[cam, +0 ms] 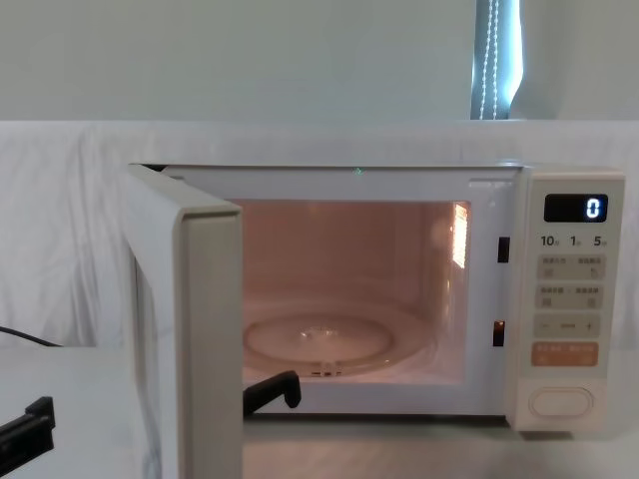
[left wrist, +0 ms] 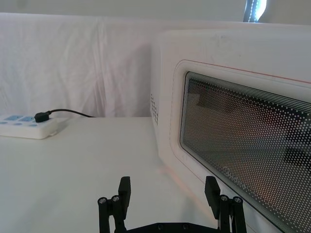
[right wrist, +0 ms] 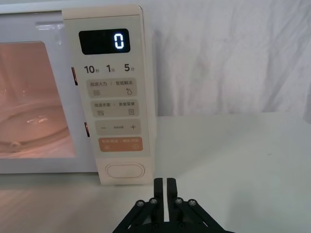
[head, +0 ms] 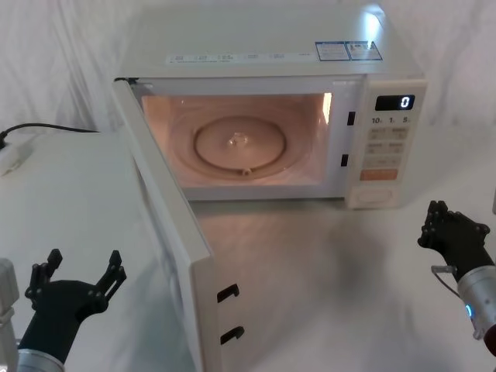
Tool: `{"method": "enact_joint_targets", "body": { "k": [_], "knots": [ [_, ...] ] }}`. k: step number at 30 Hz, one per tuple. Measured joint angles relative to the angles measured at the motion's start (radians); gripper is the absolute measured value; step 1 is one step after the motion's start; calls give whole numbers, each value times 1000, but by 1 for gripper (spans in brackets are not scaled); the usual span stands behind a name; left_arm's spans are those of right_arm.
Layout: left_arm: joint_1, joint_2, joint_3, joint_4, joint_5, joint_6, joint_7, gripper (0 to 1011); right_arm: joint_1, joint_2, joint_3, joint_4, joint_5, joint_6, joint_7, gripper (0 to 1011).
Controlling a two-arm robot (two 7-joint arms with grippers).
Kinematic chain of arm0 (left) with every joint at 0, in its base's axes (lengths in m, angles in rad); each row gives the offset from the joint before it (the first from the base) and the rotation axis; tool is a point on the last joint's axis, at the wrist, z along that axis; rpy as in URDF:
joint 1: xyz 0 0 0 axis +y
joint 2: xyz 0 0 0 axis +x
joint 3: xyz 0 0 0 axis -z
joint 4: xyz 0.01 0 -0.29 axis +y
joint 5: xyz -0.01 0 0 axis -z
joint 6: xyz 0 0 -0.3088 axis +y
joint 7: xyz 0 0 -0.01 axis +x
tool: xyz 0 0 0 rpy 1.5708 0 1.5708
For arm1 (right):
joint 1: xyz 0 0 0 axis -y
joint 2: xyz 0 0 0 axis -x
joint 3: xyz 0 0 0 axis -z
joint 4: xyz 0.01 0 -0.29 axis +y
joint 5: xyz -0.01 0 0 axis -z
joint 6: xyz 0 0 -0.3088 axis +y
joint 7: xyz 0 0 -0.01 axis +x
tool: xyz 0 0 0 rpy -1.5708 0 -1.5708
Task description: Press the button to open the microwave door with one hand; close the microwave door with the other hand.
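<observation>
As the large cream microwave door with dark glass window (head: pixel 167 232) stands swung wide, a light, stiff, hinged panel is judged. Its outer face is best pushed by the left tool (head: pixel 75 277), fingers spread apart; the right tool (right wrist: pixel 164 186) is held pressed together.

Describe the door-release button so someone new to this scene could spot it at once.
Find the cream microwave on the table, door swung open. On its control panel, right of the lit cavity, go down past the display. The button is the wide pill-shaped key at the bottom, below the orange key.
</observation>
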Motion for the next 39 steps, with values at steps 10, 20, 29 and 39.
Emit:
{"method": "enact_joint_targets", "body": {
  "k": [10, 20, 29, 39],
  "knots": [
    [0, 0, 0, 0, 0, 0, 0, 1001, 1, 0, -1, -1, -2, 3, 1, 329],
    [0, 0, 0, 0, 0, 0, 0, 1001, 2, 0, -2, -2, -3, 5, 2, 645],
    [0, 0, 0, 0, 0, 0, 0, 1001, 2, 0, -2, -2, -3, 6, 2, 905],
    [0, 0, 0, 0, 0, 0, 0, 1001, 2, 0, -2, -2, -3, 6, 2, 1002]
  ]
}}
